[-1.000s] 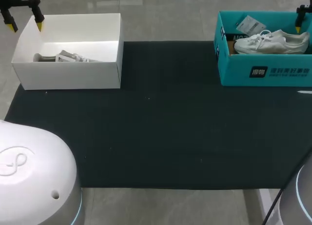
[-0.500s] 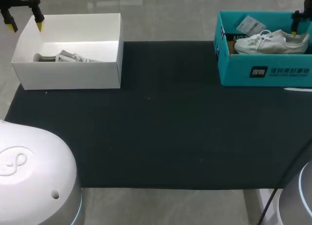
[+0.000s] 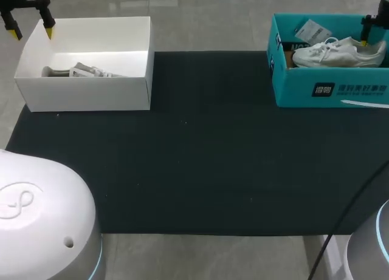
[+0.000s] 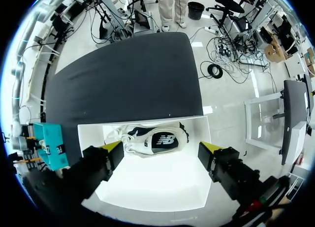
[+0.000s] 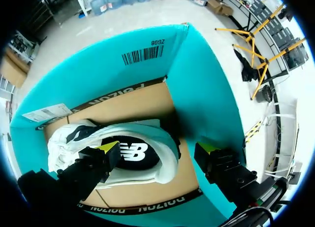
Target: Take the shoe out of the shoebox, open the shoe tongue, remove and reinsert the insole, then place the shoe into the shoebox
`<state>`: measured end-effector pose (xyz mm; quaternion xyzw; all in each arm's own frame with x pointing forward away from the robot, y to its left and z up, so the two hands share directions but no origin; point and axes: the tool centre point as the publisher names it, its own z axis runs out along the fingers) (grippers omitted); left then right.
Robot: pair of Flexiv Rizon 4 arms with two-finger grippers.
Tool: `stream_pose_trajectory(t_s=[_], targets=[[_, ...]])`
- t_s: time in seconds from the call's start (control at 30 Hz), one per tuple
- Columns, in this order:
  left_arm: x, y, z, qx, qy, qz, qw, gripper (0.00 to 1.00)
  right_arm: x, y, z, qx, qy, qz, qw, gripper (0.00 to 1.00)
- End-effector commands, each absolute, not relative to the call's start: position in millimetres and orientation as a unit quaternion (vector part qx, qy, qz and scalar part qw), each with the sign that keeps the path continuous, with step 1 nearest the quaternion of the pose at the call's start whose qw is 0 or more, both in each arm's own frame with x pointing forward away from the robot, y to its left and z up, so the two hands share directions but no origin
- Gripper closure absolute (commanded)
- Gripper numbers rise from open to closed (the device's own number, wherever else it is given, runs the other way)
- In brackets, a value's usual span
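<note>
Teal shoebox [image 3: 331, 88] holds the white sneaker [image 3: 337, 54]; right gripper [image 5: 158, 148] hangs over its heel end, fingers apart, nothing gripped. Left gripper [image 4: 161, 147] hangs over the white box [image 3: 85, 92], fingers also apart.

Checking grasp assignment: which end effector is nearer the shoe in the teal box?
Right. Right end effector hangs over that shoe; left end effector is far off, over the white box.

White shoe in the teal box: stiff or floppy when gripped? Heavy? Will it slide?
Probably light: the white shoe is a low, slim sneaker. Its upper looks soft, with a wide open collar, so it will likely squash under the right gripper. It lies loose in the teal box on bare cardboard, so a push should slide it.
</note>
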<state>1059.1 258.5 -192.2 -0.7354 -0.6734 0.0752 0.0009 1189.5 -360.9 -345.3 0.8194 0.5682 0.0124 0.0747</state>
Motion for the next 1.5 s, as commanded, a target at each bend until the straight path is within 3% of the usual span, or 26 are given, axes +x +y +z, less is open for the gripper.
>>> stream_pose_trajectory(t_s=[0.03, 0.7, 0.77, 0.87, 0.93, 1.03, 1.23, 1.37, 1.5], targets=[[1061.0, 259.5, -191.6, -0.736, -0.673, 0.077, 0.003, 0.0, 1192.0, -358.8, -353.5, 0.82, 0.568, 0.012, 0.071, 0.0], [1061.0, 259.5, -191.6, -0.736, -0.673, 0.077, 0.003, 0.0, 1193.3, -368.3, -379.1, 0.83, 0.555, -0.006, 0.043, 0.0], [1061.0, 259.5, -191.6, -0.736, -0.673, 0.077, 0.003, 0.0, 1193.9, -366.4, -380.4, 0.83, 0.557, -0.007, 0.04, 0.04], [1061.0, 259.5, -191.6, -0.736, -0.673, 0.077, 0.003, 0.0, 1194.3, -363.4, -380.4, 0.829, 0.558, -0.008, 0.039, 0.34], [1061.0, 259.5, -191.6, -0.736, -0.673, 0.077, 0.003, 0.0, 1194.2, -362.5, -381.8, 0.828, 0.559, -0.009, 0.037, 0.35], [1061.0, 259.5, -191.6, -0.736, -0.673, 0.077, 0.003, 0.0, 1193.5, -361.9, -382.5, 0.828, 0.56, -0.011, 0.035, 0.46], [1061.0, 259.5, -191.6, -0.736, -0.673, 0.077, 0.003, 0.0, 1188.0, -365.2, -379.0, 0.829, 0.558, -0.017, 0.037, 0.36], [1061.0, 259.5, -191.6, -0.736, -0.673, 0.077, 0.003, 0.0, 1185.4, -370.9, -377.6, 0.83, 0.556, -0.022, 0.041, 0.39], [1061.0, 259.5, -191.6, -0.736, -0.673, 0.077, 0.003, 0.0, 1185.3, -371.2, -377.2, 0.829, 0.557, -0.027, 0.038, 0.51]])
